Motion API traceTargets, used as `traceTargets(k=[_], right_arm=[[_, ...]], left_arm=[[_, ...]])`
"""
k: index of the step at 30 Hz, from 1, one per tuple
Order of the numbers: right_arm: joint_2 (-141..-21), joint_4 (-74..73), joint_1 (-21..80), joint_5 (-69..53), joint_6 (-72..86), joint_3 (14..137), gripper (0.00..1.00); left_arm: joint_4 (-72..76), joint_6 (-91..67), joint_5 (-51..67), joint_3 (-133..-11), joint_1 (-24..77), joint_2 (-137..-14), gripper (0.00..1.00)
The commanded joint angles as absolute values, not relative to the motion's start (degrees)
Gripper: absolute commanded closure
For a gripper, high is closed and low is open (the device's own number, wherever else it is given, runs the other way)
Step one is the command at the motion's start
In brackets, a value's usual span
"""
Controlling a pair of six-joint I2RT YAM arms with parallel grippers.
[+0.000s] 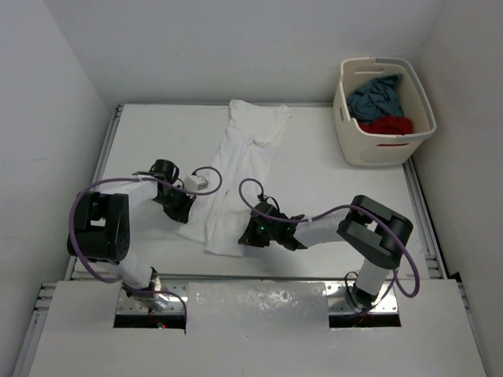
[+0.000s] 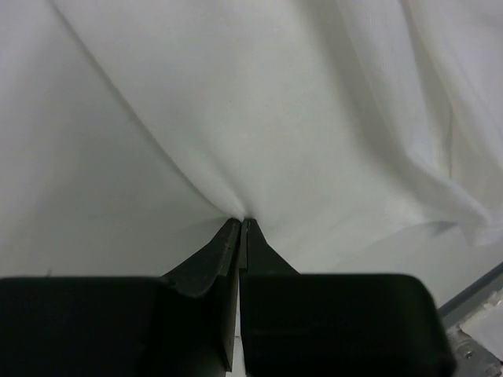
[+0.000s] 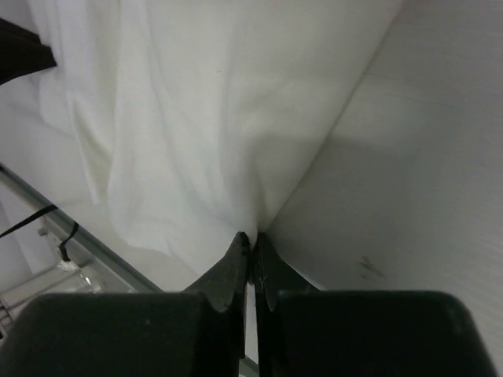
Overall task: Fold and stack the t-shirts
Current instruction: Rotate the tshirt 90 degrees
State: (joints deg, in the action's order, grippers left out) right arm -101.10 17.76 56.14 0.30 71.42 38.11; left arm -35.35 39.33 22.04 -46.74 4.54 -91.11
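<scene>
T-shirts counted: three. One white t-shirt lies on the tabletop, laid out as a long narrow strip running from the far middle toward the near edge, its sleeves bunched at the far end. The other two sit in the single cream laundry basket at the far right corner: one blue-grey t-shirt crumpled toward the back, one red t-shirt in front of it, touching. Hands: two, both low at the near end of the white shirt. The left hand has its two fingers pressed together with a pinch of white cloth between the tips, at the shirt's left edge; folds fan out from the pinch. The right hand is likewise clamped on white cloth at the shirt's right edge (bare tabletop shows just to the right of the tips in its wrist view). The two hands sit on opposite sides of the strip, near each other but apart. No stack on the tabletop; the white shirt is not yet folded short.
</scene>
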Motion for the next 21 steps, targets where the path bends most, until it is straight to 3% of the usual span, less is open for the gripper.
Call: traceTargets(k=[1,6,8,9,10,11,12,14,15,19,20,21], right_arm=[[-97.5,5.2,54.8,6.1,69.9,33.9,1.00],[-91.1,-3.2,53.8,6.2,61.9,31.0,1.00],[-90.0,-6.8,53.8,4.0,57.6,30.6,1.00],[-89.8,-8.1,53.9,3.4,55.1,30.3,0.98],[-89.5,-9.7,53.8,2.9,54.0,30.1,0.95],[-88.6,-10.5,53.9,1.9,53.2,29.9,0.81],[-87.9,-10.9,53.8,1.1,52.2,29.5,0.65],[-85.5,-13.3,53.9,0.3,46.8,31.3,0.31],[-85.5,-13.4,53.9,0.3,44.9,32.9,0.28],[-82.5,-29.2,54.1,5.0,38.4,43.9,0.25],[-80.8,-31.0,54.1,9.3,37.9,46.2,0.28],[-80.1,-32.9,54.1,10.8,38.1,49.2,0.40]], left_arm=[[-42.3,46.0,25.6,-44.3,5.6,-88.9,1.00],[-47.6,53.8,24.2,-37.7,8.4,-85.1,1.00],[-49.5,54.9,24.3,-38.4,9.1,-84.6,0.82],[-51.3,57.7,27.4,-38.8,9.7,-84.4,0.63],[-53.2,59.0,28.7,-39.3,10.3,-84.2,0.51],[-54.2,59.3,29.3,-39.7,10.8,-83.9,0.39],[-54.8,59.2,29.9,-40.0,11.0,-82.8,0.34],[-56.9,59.2,30.1,-41.5,10.5,-81.7,0.33],[-57.0,59.4,30.1,-41.5,9.8,-81.5,0.33],[-60.1,61.6,31.0,-45.0,1.6,-80.6,0.36],[-60.8,61.4,31.2,-46.5,-1.9,-80.8,0.36],[-60.7,60.7,31.1,-47.1,-2.5,-80.8,0.37]])
